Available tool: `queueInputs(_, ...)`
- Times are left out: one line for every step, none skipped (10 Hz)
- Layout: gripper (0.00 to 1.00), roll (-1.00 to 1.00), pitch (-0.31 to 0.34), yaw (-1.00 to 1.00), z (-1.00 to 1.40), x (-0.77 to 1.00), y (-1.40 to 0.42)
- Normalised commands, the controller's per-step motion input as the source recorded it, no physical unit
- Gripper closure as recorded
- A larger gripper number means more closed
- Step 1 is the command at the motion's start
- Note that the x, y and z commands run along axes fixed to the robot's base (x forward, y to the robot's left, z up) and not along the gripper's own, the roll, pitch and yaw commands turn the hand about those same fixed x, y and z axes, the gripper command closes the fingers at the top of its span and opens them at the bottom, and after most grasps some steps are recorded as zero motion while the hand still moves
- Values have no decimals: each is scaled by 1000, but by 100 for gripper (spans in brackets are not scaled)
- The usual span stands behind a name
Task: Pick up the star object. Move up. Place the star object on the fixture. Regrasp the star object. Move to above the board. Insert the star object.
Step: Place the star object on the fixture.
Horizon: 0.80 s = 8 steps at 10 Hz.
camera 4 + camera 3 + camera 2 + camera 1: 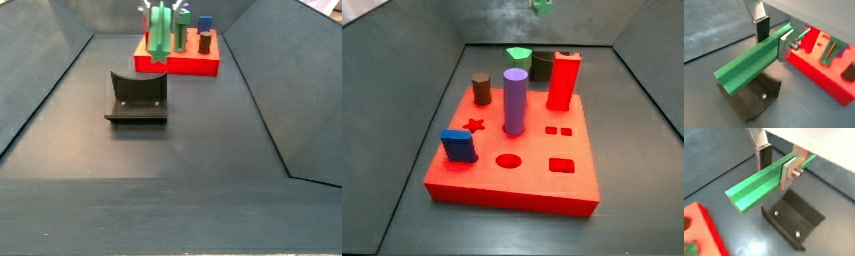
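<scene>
My gripper (775, 174) is shut on the star object (754, 187), a long green rod with a star-shaped section. The silver fingers clamp it near one end, and the same shows in the other wrist picture, gripper (773, 47) and rod (747, 65). The rod's free end hangs in the air above the fixture (794, 223), a dark L-shaped bracket on the floor, also in a wrist view (754, 97). In a side view the gripper (163, 10) holds the rod (160, 35) high, beyond the fixture (138, 97) and in front of the red board (187, 66). The board's star hole (473, 125) is open.
On the board (529, 185) stand a purple cylinder (515, 100), a brown short cylinder (481, 89), a blue block (458, 146), a tall red pillar (564, 80) and a bright-green polygon piece (519, 54). Grey sloping walls enclose the floor.
</scene>
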Motion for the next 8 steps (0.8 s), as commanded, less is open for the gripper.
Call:
queueInputs(100, -1000, 90, -55, 6, 711, 19)
queueInputs(100, -1000, 97, -64, -1, 635, 30)
queueInputs(100, -1000, 104, -71, 3, 576, 34)
queueInputs(100, -1000, 117, -89, -10, 432, 40)
queueInputs(100, -1000, 122, -99, -12, 374, 44)
queueInputs(100, -1000, 131, -126, -12, 264, 44)
queueInputs(100, -806, 114, -132, -12, 156, 45)
queueInputs(100, -636, 91, -130, -13, 85, 48)
